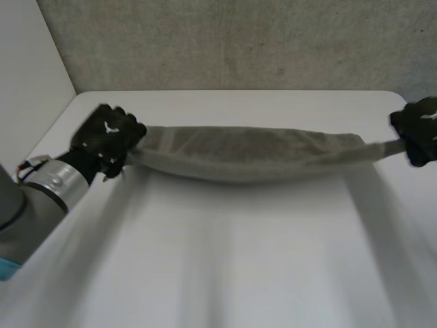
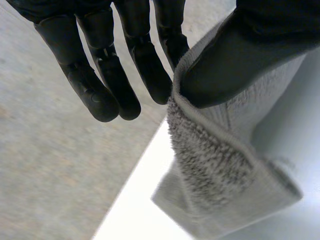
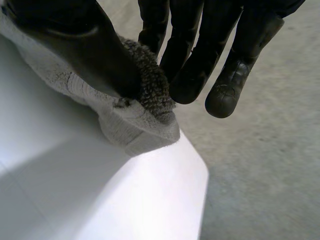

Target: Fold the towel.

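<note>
A grey concrete wall [image 1: 239,41] is standing behind the white table [image 1: 225,260]. The grey towel [image 1: 252,154] is stretching along the table's far edge, bunched long and sagging in the middle. The left hand [image 1: 109,137] is pinching its end near the far left corner, thumb against fingers. The right hand [image 1: 418,130] is pinching the other end near the far right corner in the same way.

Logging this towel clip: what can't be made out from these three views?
Head view: the right hand is cut by the picture's edge, so its hold is unreadable there.
Head view: the towel stretches bunched between both hands; its layers hide each other, fold count unclear.
Left wrist view: the thumb of the left hand covers the pinched towel edge.
</note>
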`<action>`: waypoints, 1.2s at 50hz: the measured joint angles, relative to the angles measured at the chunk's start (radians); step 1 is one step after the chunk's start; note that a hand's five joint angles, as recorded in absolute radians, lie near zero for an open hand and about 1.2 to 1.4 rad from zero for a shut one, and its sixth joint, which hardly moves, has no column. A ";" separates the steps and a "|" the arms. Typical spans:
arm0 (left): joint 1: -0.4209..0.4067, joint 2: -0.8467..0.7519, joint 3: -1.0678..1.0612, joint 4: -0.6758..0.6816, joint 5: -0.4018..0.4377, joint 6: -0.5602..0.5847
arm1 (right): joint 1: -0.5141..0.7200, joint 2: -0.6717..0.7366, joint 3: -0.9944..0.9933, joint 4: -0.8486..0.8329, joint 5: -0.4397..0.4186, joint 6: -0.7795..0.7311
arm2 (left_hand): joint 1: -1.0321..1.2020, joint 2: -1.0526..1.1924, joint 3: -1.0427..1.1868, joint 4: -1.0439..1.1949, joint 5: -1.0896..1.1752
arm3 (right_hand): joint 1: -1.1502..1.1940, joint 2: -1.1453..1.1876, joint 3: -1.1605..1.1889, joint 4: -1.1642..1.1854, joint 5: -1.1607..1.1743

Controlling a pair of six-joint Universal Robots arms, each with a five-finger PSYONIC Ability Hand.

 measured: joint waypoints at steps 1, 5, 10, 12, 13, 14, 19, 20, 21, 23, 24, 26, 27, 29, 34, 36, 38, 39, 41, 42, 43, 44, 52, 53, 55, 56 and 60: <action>0.004 0.029 -0.002 -0.013 0.000 -0.001 | -0.016 -0.026 -0.008 0.029 -0.009 0.000 | 0.000 0.000 0.000 0.000 0.000 | 0.000 0.000 0.000 0.000 0.000; 0.018 0.124 -0.008 -0.055 0.000 -0.004 | -0.071 -0.099 -0.040 0.130 -0.057 0.000 | 0.000 0.000 0.000 0.000 0.000 | 0.000 0.000 0.000 0.000 0.000; 0.020 0.199 -0.022 -0.092 0.002 -0.006 | -0.126 -0.139 -0.071 0.227 -0.135 -0.003 | 0.000 0.000 0.000 0.000 0.000 | 0.000 0.000 0.000 0.000 0.000; 0.016 0.214 -0.028 -0.101 0.002 -0.006 | -0.139 -0.143 -0.080 0.251 -0.164 -0.004 | 0.000 0.000 0.000 0.000 0.000 | 0.000 0.000 0.000 0.000 0.000; 0.013 0.217 -0.032 -0.104 0.002 -0.006 | -0.144 -0.140 -0.085 0.260 -0.178 -0.004 | 0.000 0.000 0.000 0.000 0.000 | 0.000 0.000 0.000 0.000 0.000; 0.010 0.215 -0.033 -0.105 0.002 -0.006 | -0.147 -0.134 -0.089 0.265 -0.187 -0.004 | 0.000 0.000 0.000 0.000 0.000 | 0.000 0.000 0.000 0.000 0.000; -0.003 0.148 -0.021 -0.097 0.002 -0.001 | -0.140 -0.061 -0.111 0.272 -0.197 -0.005 | 0.000 0.000 0.000 0.000 0.000 | 0.000 0.000 0.000 0.000 0.000; -0.005 0.133 -0.015 -0.096 0.002 0.000 | -0.138 -0.046 -0.117 0.272 -0.197 -0.005 | 0.000 0.000 0.000 0.000 0.000 | 0.000 0.000 0.000 0.000 0.000; -0.011 0.095 0.003 -0.095 0.001 0.001 | -0.131 -0.010 -0.132 0.274 -0.195 -0.006 | 0.000 0.000 0.000 0.000 0.000 | 0.000 0.000 0.000 0.000 0.000; -0.023 0.028 0.042 -0.094 -0.001 0.002 | -0.119 0.052 -0.162 0.278 -0.190 -0.005 | 0.000 0.000 0.000 0.000 0.000 | 0.000 0.000 0.000 0.000 0.000; -0.030 -0.011 0.067 -0.093 -0.002 0.002 | -0.111 0.086 -0.181 0.280 -0.186 -0.005 | 0.000 0.000 0.000 0.000 0.000 | 0.000 0.000 0.000 0.000 0.000; -0.045 -0.078 0.112 -0.094 -0.005 0.002 | -0.096 0.144 -0.215 0.285 -0.175 -0.005 | 0.000 0.000 0.000 0.000 0.000 | 0.000 0.000 0.000 0.000 0.000; -0.051 -0.102 0.129 -0.094 -0.007 0.002 | -0.090 0.164 -0.227 0.286 -0.170 -0.005 | 0.000 0.000 0.000 0.000 0.000 | 0.000 0.000 0.000 0.000 0.000; -0.070 -0.190 0.199 -0.097 -0.011 0.002 | -0.066 0.240 -0.279 0.291 -0.140 -0.005 | 0.000 0.000 0.000 0.000 0.000 | 0.000 0.000 0.000 0.000 0.000; -0.095 -0.348 0.336 -0.100 -0.025 0.001 | -0.012 0.387 -0.391 0.289 -0.062 -0.004 | 0.000 0.000 0.000 0.000 0.000 | 0.000 0.000 0.000 0.000 0.000; -0.101 -0.406 0.392 -0.101 -0.037 0.001 | 0.007 0.439 -0.432 0.285 -0.030 -0.002 | 0.000 0.000 0.001 0.000 0.000 | 0.000 0.000 0.000 0.000 0.000; -0.107 -0.462 0.448 -0.101 -0.056 0.001 | 0.026 0.491 -0.472 0.276 0.002 0.000 | 0.000 0.000 0.001 0.000 0.000 | 0.000 0.000 0.000 0.000 0.000; -0.112 -0.505 0.493 -0.100 -0.073 0.001 | 0.039 0.527 -0.500 0.266 0.024 0.003 | 0.000 0.000 0.001 0.000 0.000 | 0.000 0.000 0.000 0.000 0.000; -0.117 -0.546 0.536 -0.100 -0.092 0.001 | 0.054 0.569 -0.530 0.249 0.051 0.006 | 0.000 0.000 0.001 0.000 0.000 | 0.000 0.000 0.000 0.000 0.000; -0.121 -0.571 0.563 -0.098 -0.104 0.001 | 0.063 0.589 -0.544 0.236 0.064 0.008 | 0.000 0.000 0.001 0.000 0.000 | 0.000 0.000 0.000 0.000 0.000; -0.123 -0.582 0.576 -0.098 -0.110 0.001 | 0.068 0.601 -0.552 0.228 0.073 0.009 | 0.000 0.000 0.001 0.000 0.000 | 0.000 0.000 0.000 0.000 0.000; -0.127 -0.607 0.603 -0.096 -0.121 0.002 | 0.077 0.620 -0.563 0.206 0.089 0.012 | 0.000 0.000 0.001 0.000 0.000 | 0.001 0.000 0.000 0.000 0.000; -0.146 -0.695 0.701 -0.068 -0.148 0.002 | 0.111 0.668 -0.577 0.071 0.176 0.026 | 0.000 0.000 0.001 0.000 0.000 | 0.001 0.000 0.000 0.000 0.000; -0.148 -0.704 0.712 -0.059 -0.149 0.002 | 0.114 0.670 -0.576 0.057 0.185 0.027 | 0.000 0.000 0.001 0.000 0.000 | 0.001 0.000 0.000 0.000 0.000; -0.150 -0.715 0.722 -0.050 -0.150 0.002 | 0.117 0.672 -0.575 0.044 0.197 0.029 | 0.000 0.000 0.001 0.000 0.000 | 0.001 0.000 0.000 0.000 0.000; -0.151 -0.721 0.729 -0.042 -0.150 0.002 | 0.119 0.673 -0.574 0.036 0.203 0.029 | 0.000 0.000 0.001 0.000 0.000 | 0.001 0.000 0.000 0.000 0.000; -0.153 -0.739 0.747 -0.019 -0.151 0.002 | 0.119 0.675 -0.573 0.013 0.218 0.030 | 0.000 0.000 0.001 0.000 0.000 | 0.001 0.000 0.000 0.000 0.000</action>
